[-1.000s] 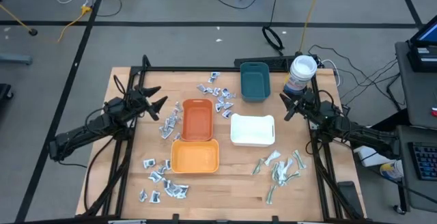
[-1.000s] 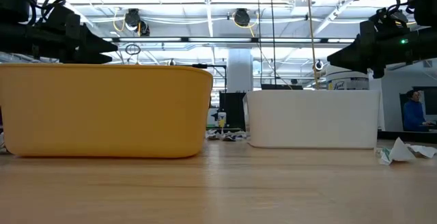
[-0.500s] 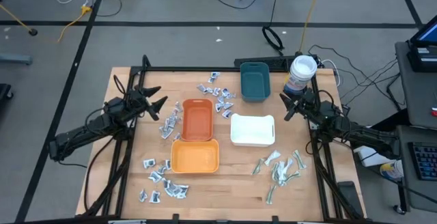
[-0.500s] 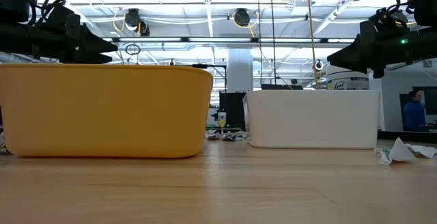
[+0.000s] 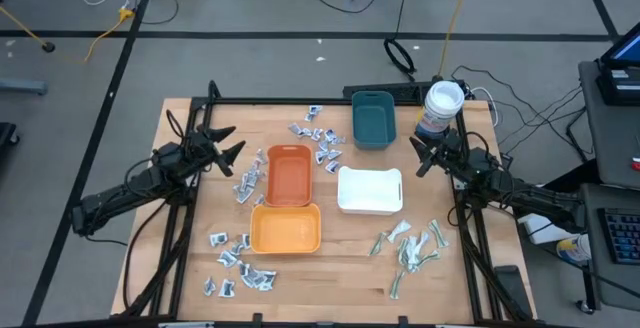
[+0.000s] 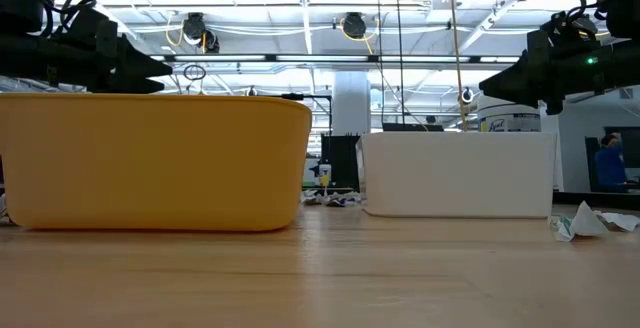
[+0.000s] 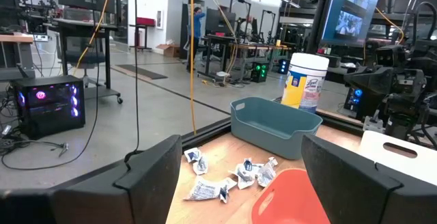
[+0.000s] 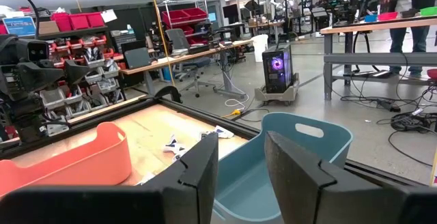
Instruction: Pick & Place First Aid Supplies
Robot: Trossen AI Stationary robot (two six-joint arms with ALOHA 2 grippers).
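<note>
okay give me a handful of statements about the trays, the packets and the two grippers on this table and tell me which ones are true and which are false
1. The left gripper grips a packet. False: its fingers are open and empty, raised beside the red-orange tray.
2. The teal tray sits at the far edge of the table, next to the white tub. True.
3. The white tray is full of sachets. False: seen from above, it holds nothing.
4. Slim pale green-white strips lie near the right arm, in front of the white tray. True.
5. The right gripper is shut. False: the right wrist view shows its fingers apart, with nothing between them.
</note>
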